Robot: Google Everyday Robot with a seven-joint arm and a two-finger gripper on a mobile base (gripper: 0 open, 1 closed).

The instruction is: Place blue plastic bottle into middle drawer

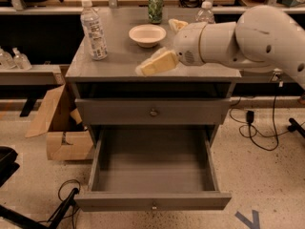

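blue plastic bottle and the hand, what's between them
Nothing: in the camera view, bare gray top runs from the blue plastic bottle to the hand.

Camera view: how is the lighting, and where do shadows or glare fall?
Camera view: warm, dim light; the white arm is brightest, with no hard glare; the gripper hovers over the cabinet top near its front edge; deep shadow fills the gap under that top; the open middle drawer darkens toward its back; the blue plastic bottle is evenly lit.

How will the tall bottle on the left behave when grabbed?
The bottle stands tall and narrow, so a nudge would likely tip it. Its clear plastic probably dents when squeezed. The pincer hovers right of it, apart.
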